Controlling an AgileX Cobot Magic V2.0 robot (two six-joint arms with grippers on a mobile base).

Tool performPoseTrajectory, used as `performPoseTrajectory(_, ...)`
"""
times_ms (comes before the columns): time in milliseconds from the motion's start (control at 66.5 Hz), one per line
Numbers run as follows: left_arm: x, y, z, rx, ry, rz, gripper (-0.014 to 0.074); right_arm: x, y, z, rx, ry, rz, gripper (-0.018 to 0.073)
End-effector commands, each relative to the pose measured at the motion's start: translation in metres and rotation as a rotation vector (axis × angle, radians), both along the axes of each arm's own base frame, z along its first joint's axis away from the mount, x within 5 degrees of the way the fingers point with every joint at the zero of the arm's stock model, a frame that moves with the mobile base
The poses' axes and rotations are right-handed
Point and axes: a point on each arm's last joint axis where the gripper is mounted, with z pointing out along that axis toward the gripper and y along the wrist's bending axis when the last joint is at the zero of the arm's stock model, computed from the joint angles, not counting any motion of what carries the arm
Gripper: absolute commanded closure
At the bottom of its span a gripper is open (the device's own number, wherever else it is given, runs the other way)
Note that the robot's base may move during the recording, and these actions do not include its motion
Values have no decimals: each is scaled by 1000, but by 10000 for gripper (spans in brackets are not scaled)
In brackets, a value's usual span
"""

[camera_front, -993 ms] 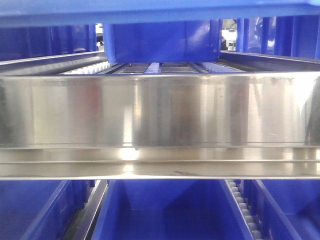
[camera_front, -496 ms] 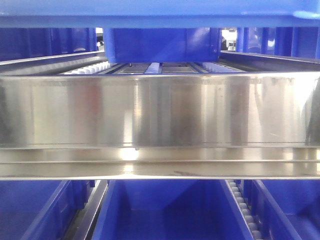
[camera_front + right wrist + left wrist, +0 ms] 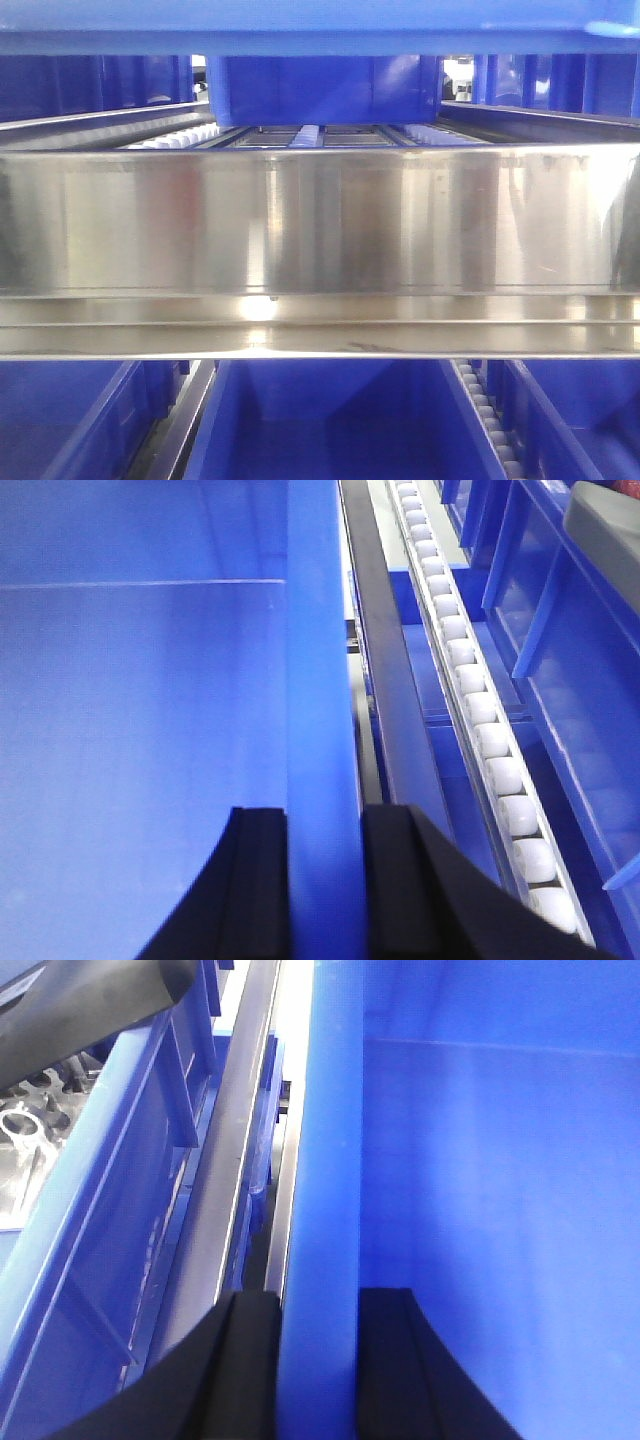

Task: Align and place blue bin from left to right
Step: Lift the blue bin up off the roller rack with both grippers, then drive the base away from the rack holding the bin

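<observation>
Both grippers are clamped on the blue bin point(image 3: 480, 1210). The left gripper point(image 3: 318, 1360) pinches its left wall and the right gripper point(image 3: 323, 880) pinches its right wall, with a black finger on each side of the rim. The bin is held up in front of a rack, with a metal rail point(image 3: 235, 1160) on its left, a roller track point(image 3: 480, 720) on its right, and neighbor bins point(image 3: 100, 1260) past those.

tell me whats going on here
Two robot arms hold one blue bin between them. The left tool is clamped on its left wall, and the right tool on its right wall. The bin looks empty. It is held up in front of a rack, with a roller track along its right side and another bin on its left.
</observation>
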Motion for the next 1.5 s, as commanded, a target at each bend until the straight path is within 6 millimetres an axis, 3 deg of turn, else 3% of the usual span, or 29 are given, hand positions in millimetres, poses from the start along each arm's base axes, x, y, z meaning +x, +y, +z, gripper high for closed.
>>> performPoseTrajectory(0,-3,-14,8,-84,-55,-99,707,-4,12,6,77,-44,91,721)
performPoseTrajectory(1489,-3,-14,8,-82,-57,-98,707,-4,12,6,78,-45,92,721)
